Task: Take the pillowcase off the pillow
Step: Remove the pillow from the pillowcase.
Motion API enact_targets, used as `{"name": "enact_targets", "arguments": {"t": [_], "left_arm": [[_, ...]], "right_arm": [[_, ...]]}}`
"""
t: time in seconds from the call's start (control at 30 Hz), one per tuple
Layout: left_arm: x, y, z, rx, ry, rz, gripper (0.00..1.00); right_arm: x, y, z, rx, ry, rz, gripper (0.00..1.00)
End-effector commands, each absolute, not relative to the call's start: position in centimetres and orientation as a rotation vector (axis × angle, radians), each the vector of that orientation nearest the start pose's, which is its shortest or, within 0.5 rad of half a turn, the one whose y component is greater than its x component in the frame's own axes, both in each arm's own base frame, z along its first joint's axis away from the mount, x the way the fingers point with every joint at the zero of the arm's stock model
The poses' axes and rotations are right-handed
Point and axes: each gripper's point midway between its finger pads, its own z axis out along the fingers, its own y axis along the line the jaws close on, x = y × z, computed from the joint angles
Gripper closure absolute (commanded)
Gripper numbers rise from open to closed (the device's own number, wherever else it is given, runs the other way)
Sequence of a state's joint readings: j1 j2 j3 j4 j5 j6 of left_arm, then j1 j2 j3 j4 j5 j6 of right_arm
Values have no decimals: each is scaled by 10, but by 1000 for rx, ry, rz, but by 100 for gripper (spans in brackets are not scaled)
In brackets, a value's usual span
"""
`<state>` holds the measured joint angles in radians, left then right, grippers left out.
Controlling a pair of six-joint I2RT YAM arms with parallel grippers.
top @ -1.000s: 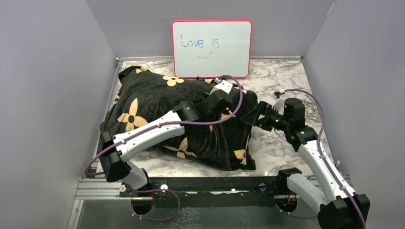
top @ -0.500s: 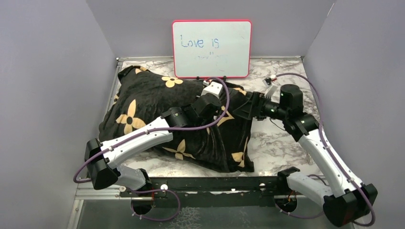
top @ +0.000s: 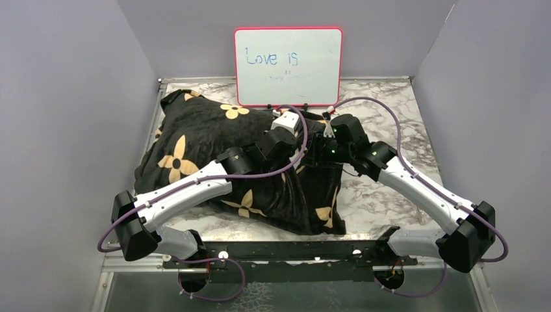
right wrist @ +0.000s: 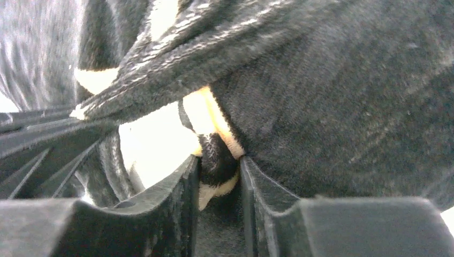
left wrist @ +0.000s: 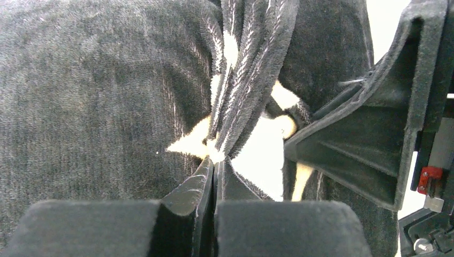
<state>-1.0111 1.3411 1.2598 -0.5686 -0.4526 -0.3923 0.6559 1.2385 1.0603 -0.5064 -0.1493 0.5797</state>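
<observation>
Black velvety pillowcase is lying lengthwise to the left of the left tool and right tool, both pinching neighbouring folds of its edge.

one pillowcase, one whiteboard, one table, two robot arms

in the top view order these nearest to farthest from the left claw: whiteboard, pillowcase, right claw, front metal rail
1. pillowcase: pinched in the left claw, at the fabric's right end.
2. right claw: just to the right, gripping the fabric alongside.
3. whiteboard: behind, at the back wall.
4. front metal rail: farthest, at the near edge.
</observation>
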Motion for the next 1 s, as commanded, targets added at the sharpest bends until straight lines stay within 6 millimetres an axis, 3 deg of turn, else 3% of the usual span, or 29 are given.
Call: {"name": "enact_targets", "arguments": {"t": [0.0, 0.1, 0.23, 0.3, 0.37, 0.43, 0.5, 0.57, 0.63, 0.77, 0.9, 0.97], "left_arm": [[256, -268, 240, 406, 2109, -270, 100], [268, -245, 240, 337, 2122, -200, 100], [289, -180, 235, 143, 2174, -144, 100], [291, -159, 233, 108, 2179, -153, 100], [290, -152, 227, 109, 2191, -176, 100], [286, -159, 222, 172, 2210, -228, 100], [282, -177, 220, 255, 2216, -331, 100], [277, -200, 223, 342, 2196, -468, 100], [275, -217, 230, 400, 2163, -576, 98], [285, -242, 268, 471, 2074, -677, 53], [304, -256, 309, 503, 1980, -688, 27], [312, -265, 325, 528, 1947, -702, 20]], "right_arm": [[264, 222, 186, -83, 2388, 534, 76], [264, 176, 174, 22, 2382, 279, 87], [254, 118, 161, 168, 2377, 76, 99], [251, 103, 148, 225, 2389, 97, 100], [246, 104, 128, 242, 2441, 187, 100], [238, 117, 111, 249, 2508, 295, 100], [232, 141, 110, 198, 2538, 461, 100], [232, 156, 122, 146, 2498, 588, 99], [236, 163, 145, 103, 2422, 653, 90], [246, 171, 185, -14, 2309, 692, 65], [265, 170, 208, -52, 2303, 621, 48], [278, 170, 220, -73, 2281, 580, 42]]}}
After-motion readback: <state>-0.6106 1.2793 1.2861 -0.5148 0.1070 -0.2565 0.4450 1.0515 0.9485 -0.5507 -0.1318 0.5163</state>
